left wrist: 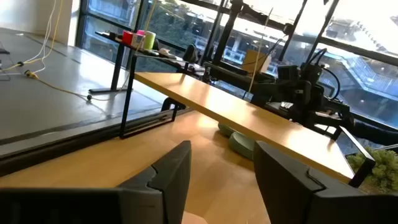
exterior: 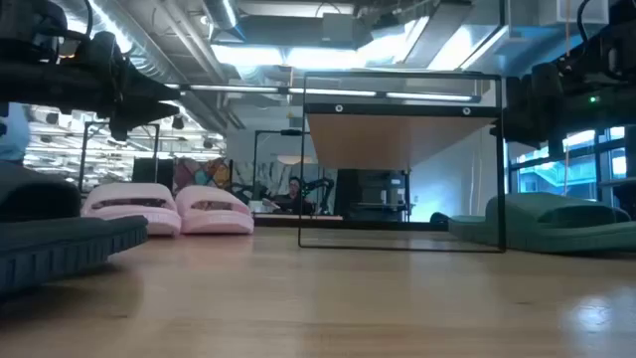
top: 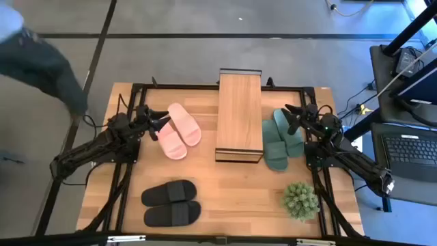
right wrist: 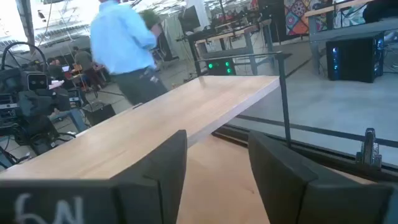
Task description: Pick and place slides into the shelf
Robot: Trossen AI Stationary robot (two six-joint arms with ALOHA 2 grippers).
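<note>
High view, from left to right: the left gripper [top: 161,124] hangs at the far end of the light pink foam slide sandals [top: 179,130], which lie side by side on the wooden tabletop [top: 232,198], angled, to the left of the shelf. Its two dark fingers [left wrist: 171,177] stand apart with an empty gap between them in the left wrist view, pinching nothing. In front of the pink pair, near the table's front edge, the black foam slide sandals [top: 171,203] lie side by side, well apart from both arms. At the table's middle stands the narrow shelf with a light wood plank top and thin black metal frame [top: 239,113]; its top plank is bare. Just beside it on the right lie the dark green foam slide sandals [top: 281,139], one partly over the other. The right gripper [top: 290,115] hovers at their far end, its fingers [right wrist: 165,168] likewise spread with nothing between them. A small green spiky plant [top: 301,199] sits at the front right. A person in a light blue shirt [right wrist: 124,46] stands beyond the table.
</note>
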